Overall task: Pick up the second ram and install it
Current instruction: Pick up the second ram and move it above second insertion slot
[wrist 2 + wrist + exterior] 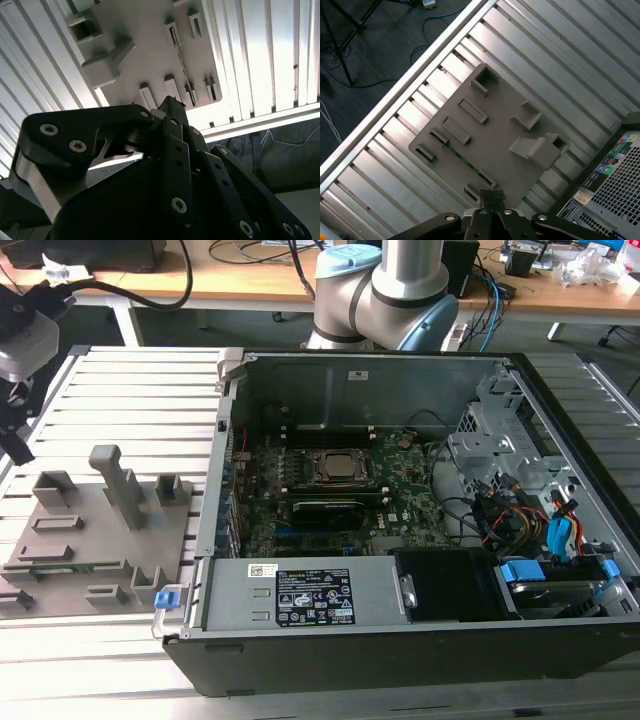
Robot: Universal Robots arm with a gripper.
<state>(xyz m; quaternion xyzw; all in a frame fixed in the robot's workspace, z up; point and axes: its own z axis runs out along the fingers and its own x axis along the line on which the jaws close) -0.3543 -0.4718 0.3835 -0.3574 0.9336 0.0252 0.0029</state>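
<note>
Now, tool [492,196] above gray fixture [495,130], PC [400,660] beside

a grey holder plate [95,540] lies beside the open computer case [400,655].

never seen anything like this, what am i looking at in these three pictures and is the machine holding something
It is a robot arm working at a slatted metal table. The exterior view comes from a camera standing off the arm. It shows an open computer case with its green main board, and at that view's left a grey plastic holder tray. Both wrist views come from cameras riding on the arm, looking past its black gripper down at that tray. A thin green memory stick sits in one of the tray's slots, and the gripper hangs above the tray close to it. The stick is in the tray, so it has not been picked up.
</note>
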